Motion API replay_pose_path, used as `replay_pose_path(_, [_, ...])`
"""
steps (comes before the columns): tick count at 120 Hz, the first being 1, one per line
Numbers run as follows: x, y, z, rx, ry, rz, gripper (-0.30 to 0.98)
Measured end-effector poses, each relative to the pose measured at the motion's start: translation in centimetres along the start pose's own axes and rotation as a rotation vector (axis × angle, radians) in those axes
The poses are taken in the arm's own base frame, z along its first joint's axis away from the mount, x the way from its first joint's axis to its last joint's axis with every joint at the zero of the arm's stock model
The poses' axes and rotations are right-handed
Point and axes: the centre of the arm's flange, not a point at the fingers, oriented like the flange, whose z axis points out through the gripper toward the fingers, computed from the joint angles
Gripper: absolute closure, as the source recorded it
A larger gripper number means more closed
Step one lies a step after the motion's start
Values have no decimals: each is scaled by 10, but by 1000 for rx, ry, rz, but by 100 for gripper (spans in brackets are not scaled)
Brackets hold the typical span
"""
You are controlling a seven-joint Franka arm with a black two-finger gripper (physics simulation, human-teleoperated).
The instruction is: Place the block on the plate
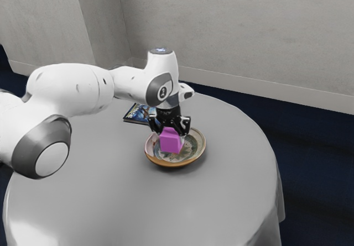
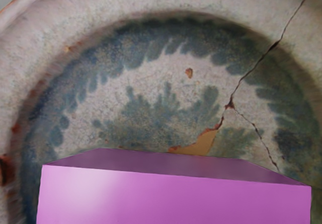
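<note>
One block (image 1: 172,141) over a cracked plate (image 1: 176,163)

From the exterior view's left, your arm (image 1: 74,89) reaches across the table (image 1: 121,207), past a book (image 1: 138,113), to the gripper (image 1: 171,132), its fingers clamped on the block's opposite sides. The block sits within the plate's rim as seen from above; whether its base touches, you cannot tell. Expect it to handle light and stiff, with smooth faces that could slide if pinched off-center. Take it by two opposite flat sides, near their middle, and lower it level. To its right, the chipped, probably brittle rim calls for your gentlest touch.
</note>
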Motion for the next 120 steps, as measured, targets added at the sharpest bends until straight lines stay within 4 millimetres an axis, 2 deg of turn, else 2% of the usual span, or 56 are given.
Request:
replay_pose_path(24, [2,3,4,-10,7,-2,14])
replay_pose_path(34, [1,5,-4,-19,18,0,9])
replay_pose_path(59, [-7,4,-69,-68,54,13,4])
replay_pose_path(72, [-14,-6,-89,-64,12,27,2])
replay_pose_path(78, [-17,-14,-99,-57,-9,43,2])
replay_pose_path(84, [-19,-28,-118,-50,-17,62,1])
replay_pose_path(91, [-22,-52,-146,-57,-20,79,1])
replay_pose_path(98, [-29,-68,-177,-63,-10,115,1])
replay_pose_path(109, [-44,-85,-213,-71,0,175,0])
replay_pose_path(120, [-61,-93,-244,-67,13,241,0])
